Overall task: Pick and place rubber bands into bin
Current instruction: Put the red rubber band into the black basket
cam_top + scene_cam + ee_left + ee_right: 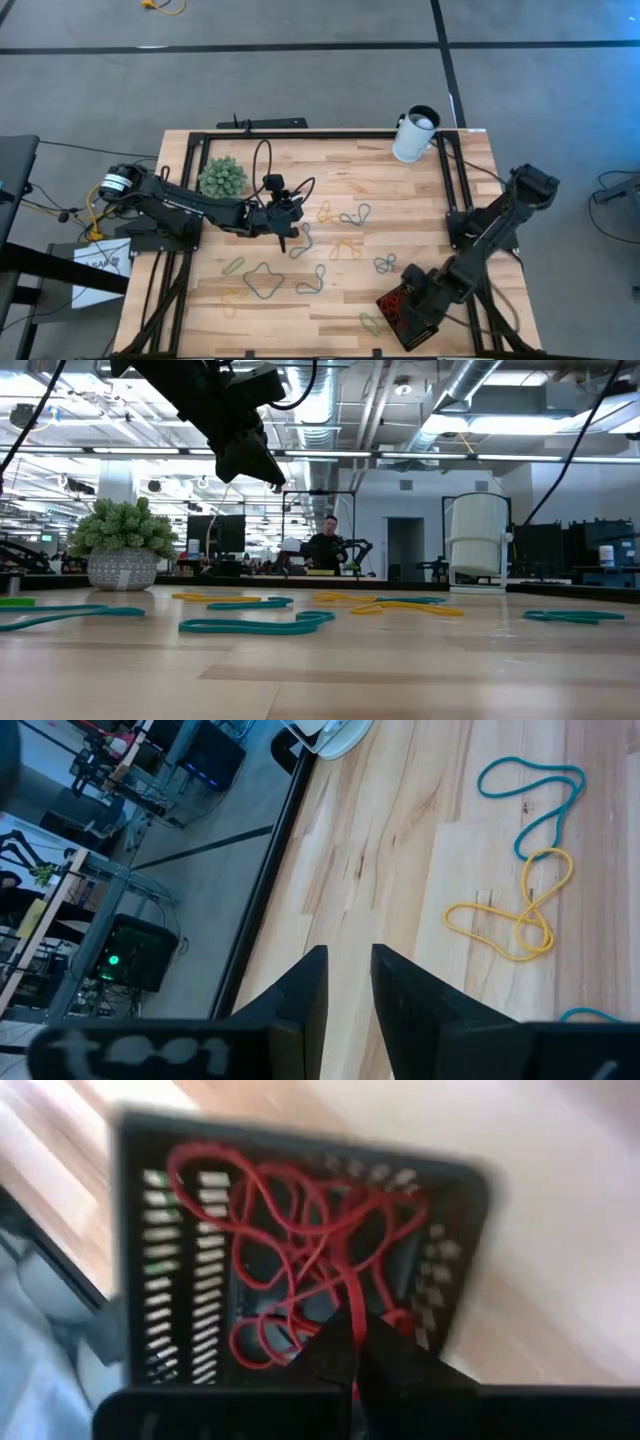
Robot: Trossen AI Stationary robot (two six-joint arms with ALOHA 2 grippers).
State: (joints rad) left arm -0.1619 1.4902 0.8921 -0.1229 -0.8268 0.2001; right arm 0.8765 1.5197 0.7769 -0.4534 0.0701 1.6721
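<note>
Several rubber bands lie flat and loose on the wooden table: teal ones [355, 215], yellow ones [345, 250] and a grey-green one [263, 283]. The left wrist view shows a teal band [535, 790] and a yellow band [520, 915]. The black bin [405, 305] sits near the table's near right corner, with a tangle of red bands [290, 1230] inside. My left gripper [283, 240] [348, 975] hangs above mid-table, lifted clear in the low view [272, 478]. Its fingers are a narrow gap apart and hold nothing. My right gripper [410, 295] [358, 1345] is over the bin, shut. My right gripper pinches a strand of a red rubber band [353, 1305] between its two fingers, coming from above and pointing down into the bin. The strand runs from the fingers into the red tangle on the bin's ribbed floor. The view is blurred, so no more of the hold shows.
A white cup [415, 135] stands at the far right corner and a small potted plant [222, 178] at the far left. Black frame rails [300, 135] run along the table's edges. A person [328, 545] stands in the room far beyond the table.
</note>
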